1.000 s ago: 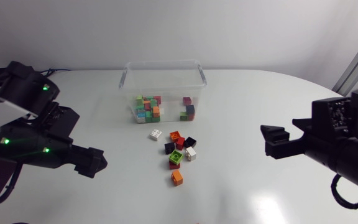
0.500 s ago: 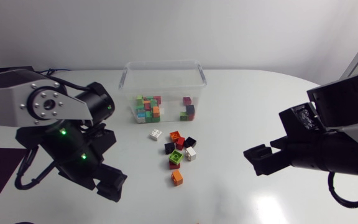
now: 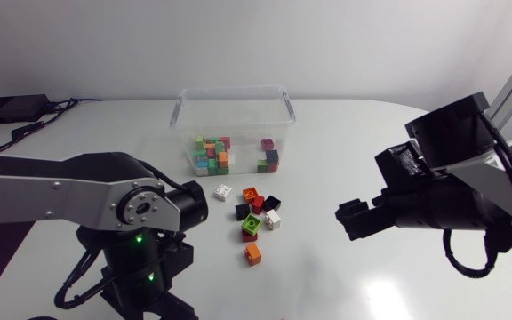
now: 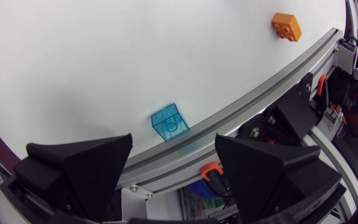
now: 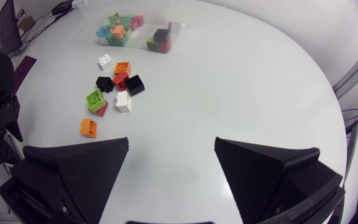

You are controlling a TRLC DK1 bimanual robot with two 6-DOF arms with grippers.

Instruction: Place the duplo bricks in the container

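A clear plastic container (image 3: pixel 234 108) at the back of the table holds several coloured bricks. In front of it lies a loose cluster: a white brick (image 3: pixel 222 191), a green brick (image 3: pixel 252 225), an orange brick (image 3: pixel 253 253) and several red, black and white ones. My left arm (image 3: pixel 136 209) bends down over the front edge. Its gripper (image 4: pixel 173 146) is open, and a translucent blue brick (image 4: pixel 170 122) lies just ahead of its fingers at the table's rim. My right gripper (image 5: pixel 171 144), also seen from overhead (image 3: pixel 352 220), hangs open and empty right of the cluster (image 5: pixel 114 87).
The table's front edge with its metal rail (image 4: pixel 260 93) runs right beside the blue brick. The orange brick (image 4: pixel 286 26) lies further along that edge side. Bare tabletop (image 5: pixel 241 93) stretches between the cluster and my right arm.
My left arm has swung from the left side toward the front edge, its wrist turning downward. My right arm has moved leftward, nearer the cluster. The bricks have not moved.
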